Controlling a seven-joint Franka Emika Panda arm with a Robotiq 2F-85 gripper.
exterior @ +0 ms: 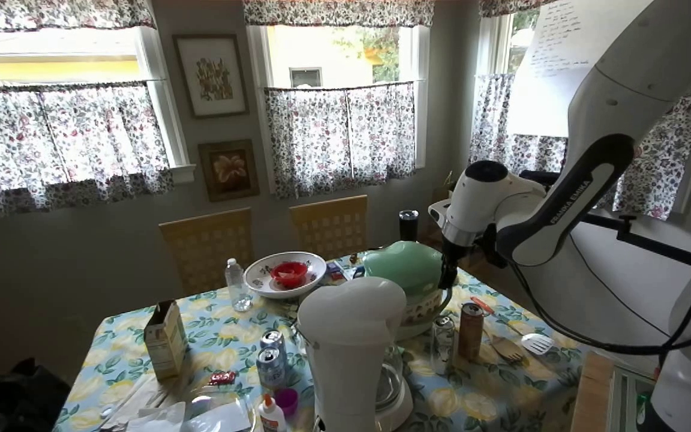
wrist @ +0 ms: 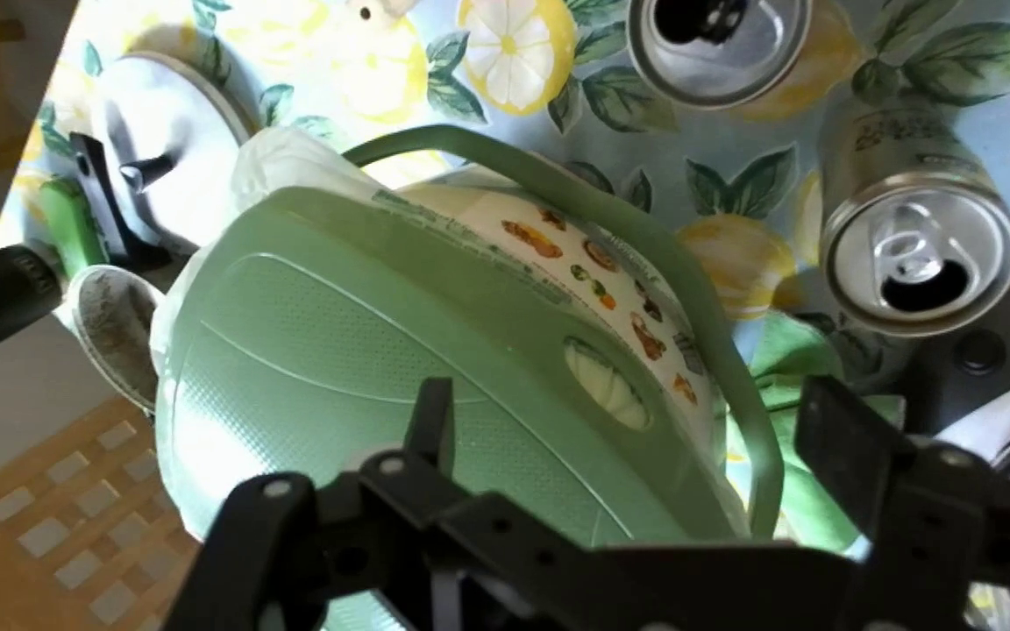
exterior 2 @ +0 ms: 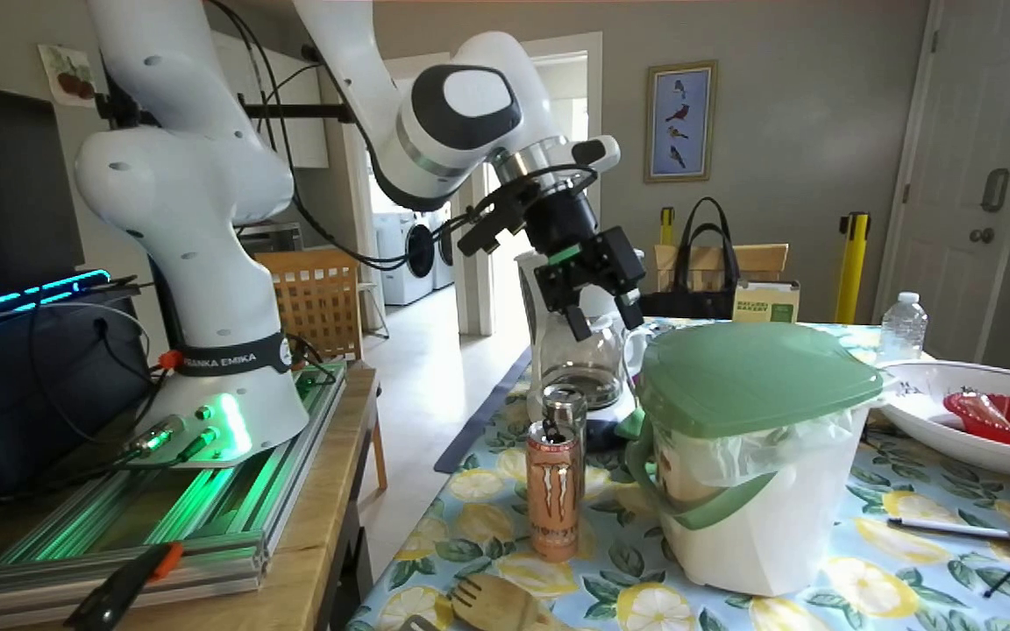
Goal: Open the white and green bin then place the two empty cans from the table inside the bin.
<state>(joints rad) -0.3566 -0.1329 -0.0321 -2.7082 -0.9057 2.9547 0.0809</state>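
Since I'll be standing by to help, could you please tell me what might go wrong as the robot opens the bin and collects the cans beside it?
On the bin, the liner sticks out under the closed green lid, so lifting the lid may pull the liner up too. The open fingers might catch the looped handle beside the lid instead. Reaching for the silver can could bump the glass carafe near it.

A red bowl sits inside a wide white bowl near a clear plastic bottle.
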